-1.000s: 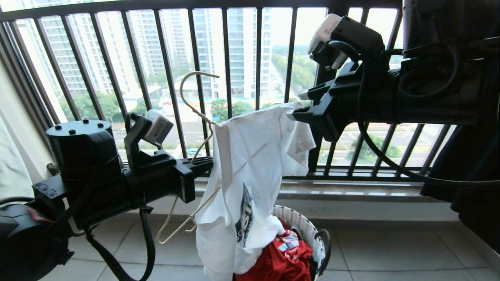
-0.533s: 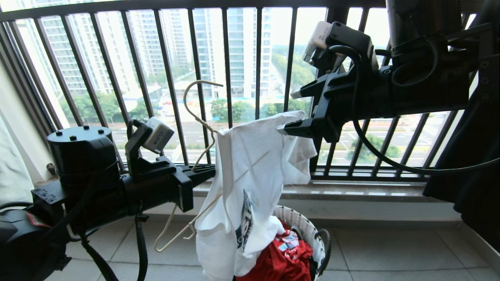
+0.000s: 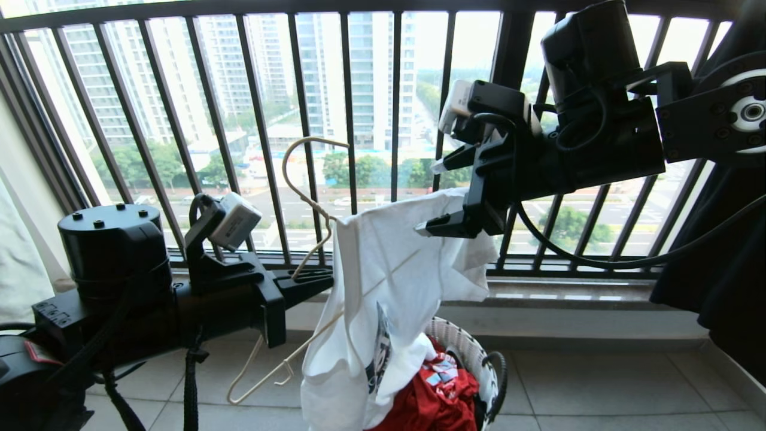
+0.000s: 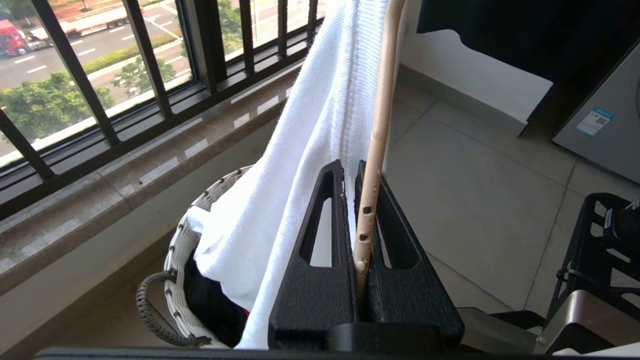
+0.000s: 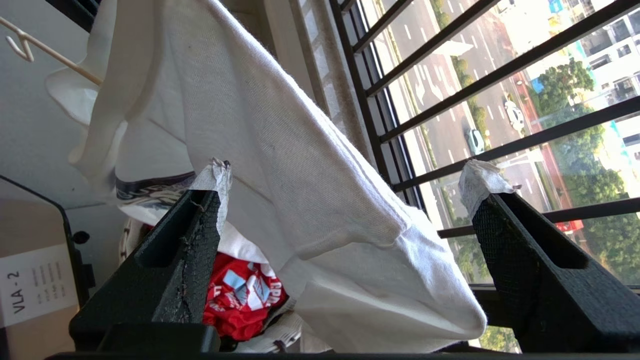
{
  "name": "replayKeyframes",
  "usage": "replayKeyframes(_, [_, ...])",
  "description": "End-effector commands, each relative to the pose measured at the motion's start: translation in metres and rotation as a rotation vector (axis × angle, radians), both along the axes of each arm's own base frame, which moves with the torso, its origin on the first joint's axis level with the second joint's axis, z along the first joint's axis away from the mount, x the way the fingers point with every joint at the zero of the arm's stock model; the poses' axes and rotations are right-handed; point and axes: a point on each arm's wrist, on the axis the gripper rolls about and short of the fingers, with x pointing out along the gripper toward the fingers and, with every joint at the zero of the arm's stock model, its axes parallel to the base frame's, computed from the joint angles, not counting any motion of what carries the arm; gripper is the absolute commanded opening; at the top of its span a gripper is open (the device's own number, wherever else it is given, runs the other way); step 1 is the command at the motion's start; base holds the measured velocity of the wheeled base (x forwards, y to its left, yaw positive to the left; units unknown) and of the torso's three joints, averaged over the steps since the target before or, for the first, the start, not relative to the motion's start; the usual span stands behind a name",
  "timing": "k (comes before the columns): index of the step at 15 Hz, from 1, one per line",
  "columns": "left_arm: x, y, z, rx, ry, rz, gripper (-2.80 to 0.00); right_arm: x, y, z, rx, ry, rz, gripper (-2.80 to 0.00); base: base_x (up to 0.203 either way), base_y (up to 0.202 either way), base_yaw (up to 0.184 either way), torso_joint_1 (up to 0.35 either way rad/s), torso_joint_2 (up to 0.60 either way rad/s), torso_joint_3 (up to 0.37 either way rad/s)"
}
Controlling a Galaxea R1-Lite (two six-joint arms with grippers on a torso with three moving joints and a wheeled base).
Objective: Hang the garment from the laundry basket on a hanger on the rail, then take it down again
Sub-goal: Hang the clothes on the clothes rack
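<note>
Two claws — nothing, hanger

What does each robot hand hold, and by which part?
Left hand: the hanger, clamped on a wire arm. Right hand: open around the white T-shirt, gripping nothing.

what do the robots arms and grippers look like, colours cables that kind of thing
Both arms are matte black with bulky cylindrical joints and loose black cables. Each wrist carries a small white-and-grey camera block. The left gripper and right gripper have black wedge-shaped fingers with triangular cut-outs; the right's tips are wrapped in frayed white tape.
</note>
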Motion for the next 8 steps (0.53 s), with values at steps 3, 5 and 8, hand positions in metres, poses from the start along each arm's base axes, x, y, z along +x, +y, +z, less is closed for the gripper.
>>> replayKeyframes(3, [-0.0086,0.0028,0.0008,-0.003,-0.007,-0.044,-2.8,-0.0061,-0.004,-0.0034,-0.058,0.041,0.017,0.0,0.0,0.0,0.0,0.0,0.0,0.0])
replayKeyframes(5, [-0.0091,0.0027,0.0,-0.002,-0.005,-0.048,-2.8,-0.0072,-0.0046,0.0009,-0.061,0.032,0.021,0.0,0.0,0.0,0.0,0.0,0.0,0.0])
replayKeyframes(8, [-0.0122,0.0026,-0.003,-0.003,0.008,-0.097,-2.8,-0.0086,-0.0055,0.0003,-0.093,0.051,0.032,0.0,0.0,0.0,0.0,0.0,0.0,0.0])
